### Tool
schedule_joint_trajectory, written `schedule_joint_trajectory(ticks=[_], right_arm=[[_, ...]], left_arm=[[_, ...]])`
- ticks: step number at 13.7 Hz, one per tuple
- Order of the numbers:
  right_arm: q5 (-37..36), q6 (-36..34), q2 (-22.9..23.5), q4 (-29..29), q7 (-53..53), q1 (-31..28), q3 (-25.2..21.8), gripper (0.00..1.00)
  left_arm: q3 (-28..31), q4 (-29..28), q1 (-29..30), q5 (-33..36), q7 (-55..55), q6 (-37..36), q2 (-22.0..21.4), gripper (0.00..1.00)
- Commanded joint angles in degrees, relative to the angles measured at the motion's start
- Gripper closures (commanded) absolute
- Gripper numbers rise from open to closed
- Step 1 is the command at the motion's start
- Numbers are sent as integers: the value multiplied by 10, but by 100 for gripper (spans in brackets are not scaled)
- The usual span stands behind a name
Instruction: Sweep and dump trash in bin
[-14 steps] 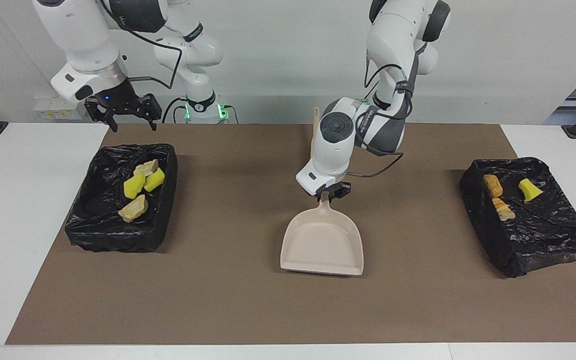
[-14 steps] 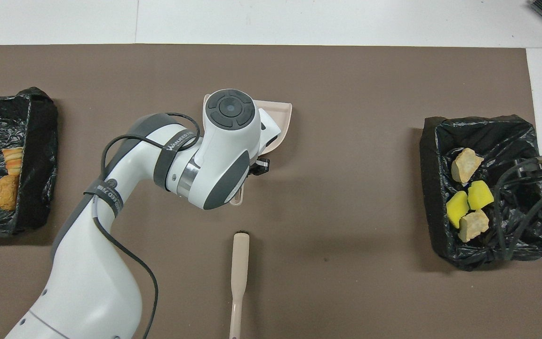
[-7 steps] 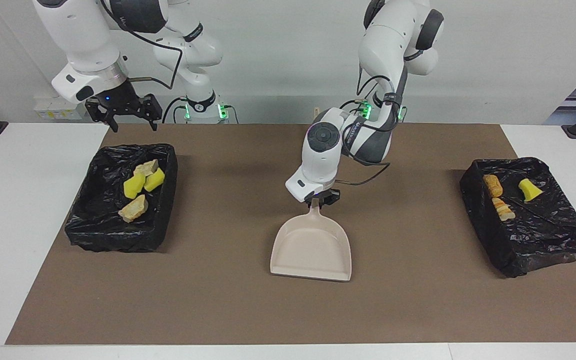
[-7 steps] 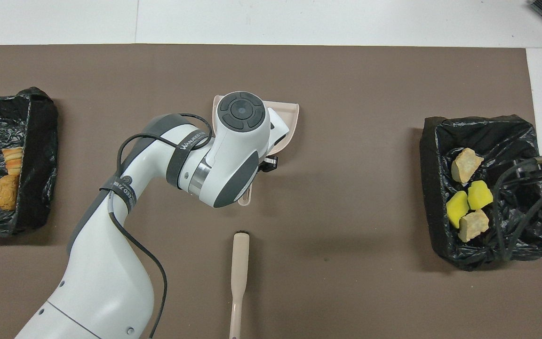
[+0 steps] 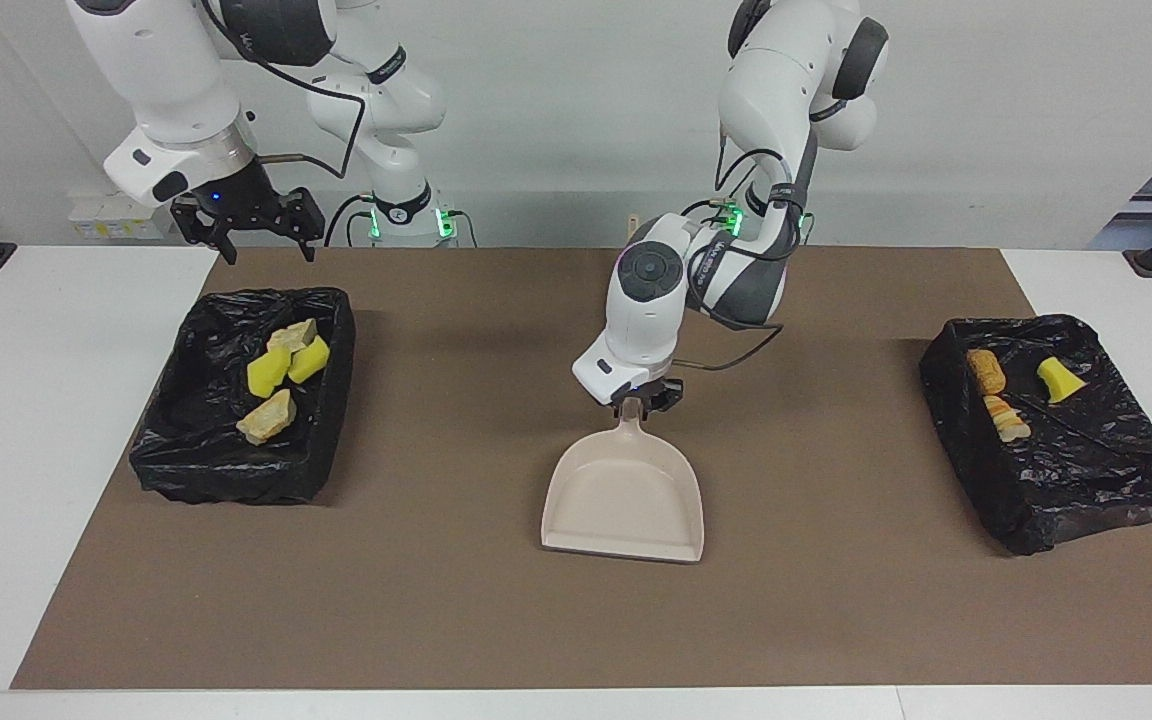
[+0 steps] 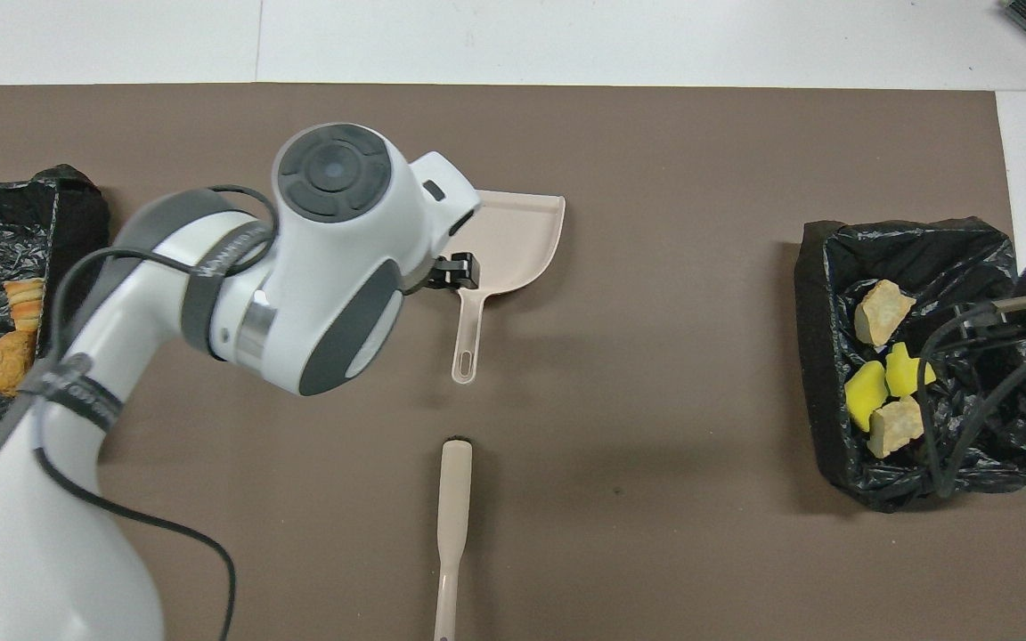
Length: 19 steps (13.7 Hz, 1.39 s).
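The beige dustpan [image 5: 624,497] [image 6: 513,240] lies flat and empty mid-mat, its handle [image 6: 468,334] pointing toward the robots. My left gripper [image 5: 648,400] [image 6: 453,271] hovers open at the handle's root, and in the overhead view the handle lies free beside it. The trash lies in two black-lined bins. Yellow sponge bits [image 5: 269,371] [image 6: 866,392] and tan lumps [image 5: 266,417] are in the bin [image 5: 226,470] [image 6: 820,356] at the right arm's end. Bread-like lumps [image 5: 986,370] [image 6: 12,363] and a yellow bit [image 5: 1058,380] are in the bin [image 5: 1086,485] [image 6: 77,267] at the left arm's end. My right gripper [image 5: 248,228] waits open high above its bin.
A beige brush [image 6: 455,525] lies on the brown mat [image 5: 436,600], nearer to the robots than the dustpan, in line with its handle. White table [image 5: 36,450] borders the mat at both ends.
The left arm carried the dustpan a little toward the right arm's end and set it down. Its gripper then let go, rose and swung off the handle. The right arm stayed put.
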Motion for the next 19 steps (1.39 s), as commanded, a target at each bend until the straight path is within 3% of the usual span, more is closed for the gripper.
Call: schedule_joint_trajectory(ticks=[1,4,9,19], right_arm=[[19,6,-13,-14,8,-2,2,0],[22,7,-13,-15,9,-3,1,0],[23,15,-13,-15,14,-6,1,0],[46,22,-13,-16,23,-12,-1,0]], left_arm=[[-2,-52,38,-2,42,-19,-80,0],[-3,-56,107,-2,172,-99,-144,0],[-3,-56,198,-2,262,-210,-220,0],[-1,-7,218,2,277,-231,-210,0]])
